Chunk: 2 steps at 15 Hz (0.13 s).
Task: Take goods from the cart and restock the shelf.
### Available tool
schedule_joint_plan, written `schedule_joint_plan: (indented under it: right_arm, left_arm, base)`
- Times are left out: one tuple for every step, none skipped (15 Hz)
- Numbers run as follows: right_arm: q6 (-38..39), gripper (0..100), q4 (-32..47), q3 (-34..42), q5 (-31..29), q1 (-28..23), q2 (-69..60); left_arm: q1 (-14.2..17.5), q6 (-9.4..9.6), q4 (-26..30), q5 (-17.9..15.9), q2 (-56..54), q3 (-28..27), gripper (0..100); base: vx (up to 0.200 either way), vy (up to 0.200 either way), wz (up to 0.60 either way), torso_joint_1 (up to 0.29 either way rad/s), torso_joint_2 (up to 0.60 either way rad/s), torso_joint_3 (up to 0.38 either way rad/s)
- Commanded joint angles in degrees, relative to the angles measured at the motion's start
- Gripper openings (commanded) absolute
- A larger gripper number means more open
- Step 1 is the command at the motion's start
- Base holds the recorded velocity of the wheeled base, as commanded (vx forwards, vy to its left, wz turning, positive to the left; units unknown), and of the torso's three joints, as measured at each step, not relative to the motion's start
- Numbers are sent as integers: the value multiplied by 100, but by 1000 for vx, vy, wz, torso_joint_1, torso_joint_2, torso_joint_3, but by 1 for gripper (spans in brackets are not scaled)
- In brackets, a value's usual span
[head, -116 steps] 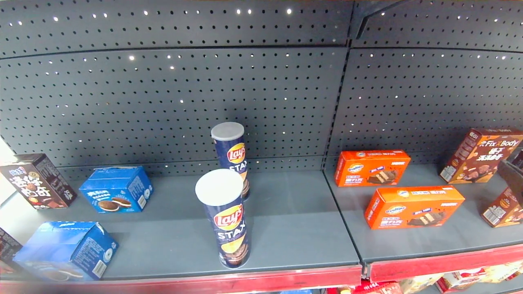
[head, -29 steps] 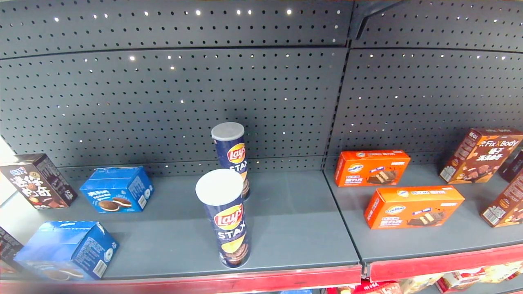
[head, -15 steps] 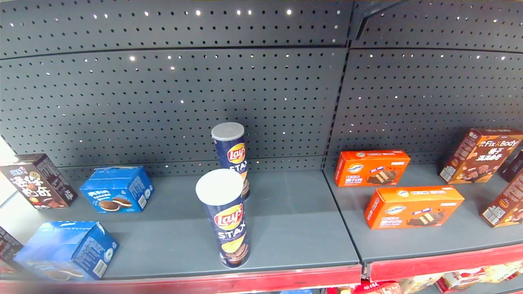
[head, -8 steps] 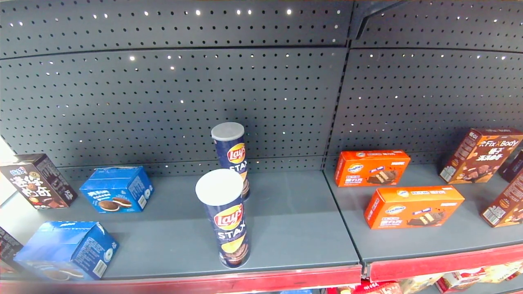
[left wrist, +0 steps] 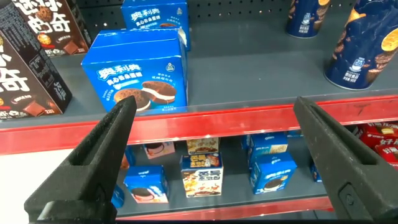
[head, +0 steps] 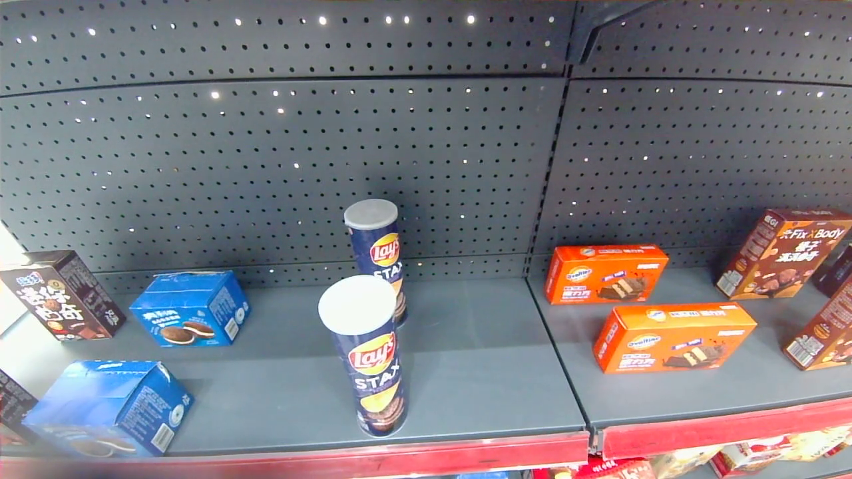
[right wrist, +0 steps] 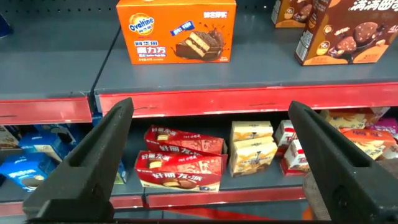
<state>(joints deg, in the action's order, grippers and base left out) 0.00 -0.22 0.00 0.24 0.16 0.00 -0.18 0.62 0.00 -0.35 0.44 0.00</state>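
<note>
Centrally two chip cans (head: 369, 359), two orange boxes (head: 672, 336)

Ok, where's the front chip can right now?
In the head view, the front chip can stands upright near the red shelf edge, just ahead of the rear chip can.

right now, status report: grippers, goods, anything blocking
Left gripper open, holding nothing; right gripper open, holding nothing. Front chip can and rear chip can upright mid shelf. Blue cookie box at shelf front, ahead of left gripper.
</note>
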Motion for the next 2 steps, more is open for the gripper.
schedule_joint_plan:
  right_arm:
    - [0,100,-4,0,2,2,0]
    - [-9,100,4,0,-7,-7,0]
  left_arm:
    - [1,-1,0,0,9,0,100]
    - [1,-1,0,0,9,0,100]
  base:
    - [0,0,0,0,0,0]
    - [0,0,0,0,0,0]
